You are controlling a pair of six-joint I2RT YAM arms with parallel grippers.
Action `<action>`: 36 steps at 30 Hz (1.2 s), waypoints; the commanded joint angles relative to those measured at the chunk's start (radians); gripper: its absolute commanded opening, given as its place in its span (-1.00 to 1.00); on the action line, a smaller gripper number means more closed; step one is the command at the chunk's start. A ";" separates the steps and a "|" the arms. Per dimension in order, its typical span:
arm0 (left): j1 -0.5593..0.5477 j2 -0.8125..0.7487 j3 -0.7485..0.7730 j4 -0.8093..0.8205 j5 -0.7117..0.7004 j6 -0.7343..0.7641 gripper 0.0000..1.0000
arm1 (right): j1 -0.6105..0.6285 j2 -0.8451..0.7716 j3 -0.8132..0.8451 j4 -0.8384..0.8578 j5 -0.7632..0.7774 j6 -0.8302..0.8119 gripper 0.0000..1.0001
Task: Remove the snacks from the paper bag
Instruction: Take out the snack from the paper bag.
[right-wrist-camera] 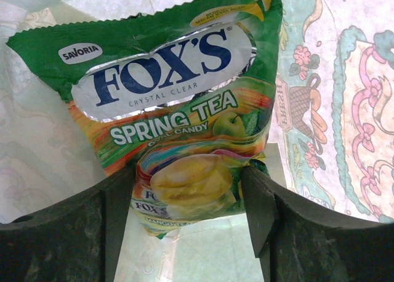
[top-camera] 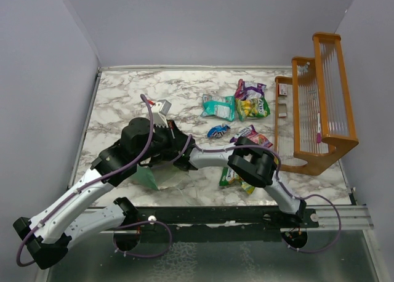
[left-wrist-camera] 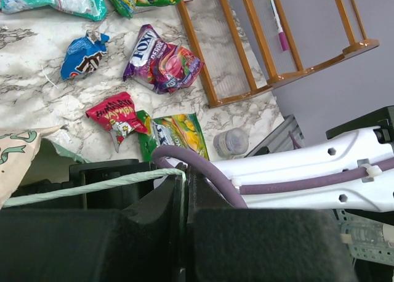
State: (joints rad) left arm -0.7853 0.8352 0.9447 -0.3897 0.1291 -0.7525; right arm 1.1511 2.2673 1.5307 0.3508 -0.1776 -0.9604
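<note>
The mint-green paper bag (top-camera: 151, 176) lies under both arms; its cream panel shows in the left wrist view (left-wrist-camera: 18, 156). My left gripper (top-camera: 169, 137) (left-wrist-camera: 183, 177) is shut on the bag's thin string handle (left-wrist-camera: 92, 186). My right gripper (top-camera: 181, 162) (right-wrist-camera: 188, 189) reaches inside the bag (right-wrist-camera: 345, 109), its fingers closing on a green Fox's Spring Tea packet (right-wrist-camera: 178, 97). Outside the bag lie teal (top-camera: 218, 106), yellow-green (top-camera: 251, 108), purple (top-camera: 249, 90), blue (top-camera: 218, 132), pink (top-camera: 255, 136) and green-yellow (top-camera: 233, 178) packets. A red packet (left-wrist-camera: 114, 116) shows in the left wrist view.
A wooden rack (top-camera: 317, 103) stands at the right edge with a pen (left-wrist-camera: 275, 20) in it. A small grey round cap (left-wrist-camera: 231, 141) sits near the green-yellow packet. My right arm's elbow (top-camera: 252, 162) hangs over the near packets. Grey walls close the back and sides.
</note>
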 commanded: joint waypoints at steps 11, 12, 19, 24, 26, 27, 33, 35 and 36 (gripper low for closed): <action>-0.022 -0.124 0.001 -0.012 0.006 -0.022 -1.00 | 0.018 0.103 0.077 -0.033 0.199 0.158 -0.53; -0.022 -0.142 -0.004 -0.039 -0.023 -0.019 -1.00 | 0.018 0.092 0.069 -0.025 0.215 0.164 -0.61; -0.022 -0.286 -0.037 -0.232 -0.266 -0.005 -1.00 | 0.020 -0.082 -0.099 0.058 0.257 0.227 -0.97; -0.022 -0.385 -0.069 -0.218 -0.376 0.001 -1.00 | 0.039 -0.203 -0.218 0.064 0.307 0.296 -0.98; -0.022 -0.399 -0.080 -0.192 -0.376 0.010 -1.00 | 0.040 -0.242 -0.258 0.053 0.309 0.323 -0.98; -0.022 -0.400 -0.085 -0.182 -0.373 0.013 -1.00 | 0.063 -0.258 -0.272 0.040 0.315 0.334 -0.98; -0.022 -0.369 -0.063 -0.149 -0.362 0.022 -1.00 | 0.078 -0.372 -0.400 0.011 0.321 0.390 -0.98; -0.022 -0.342 -0.034 -0.147 -0.358 0.035 -1.00 | 0.078 -0.414 -0.453 0.015 0.332 0.373 -0.98; -0.022 -0.325 -0.014 -0.155 -0.363 0.041 -1.00 | 0.078 -0.442 -0.485 0.035 0.323 0.355 -0.98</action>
State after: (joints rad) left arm -0.8009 0.4618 0.8734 -0.5697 -0.2153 -0.7452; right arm 1.2209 1.9347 1.1309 0.3435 0.1169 -0.6167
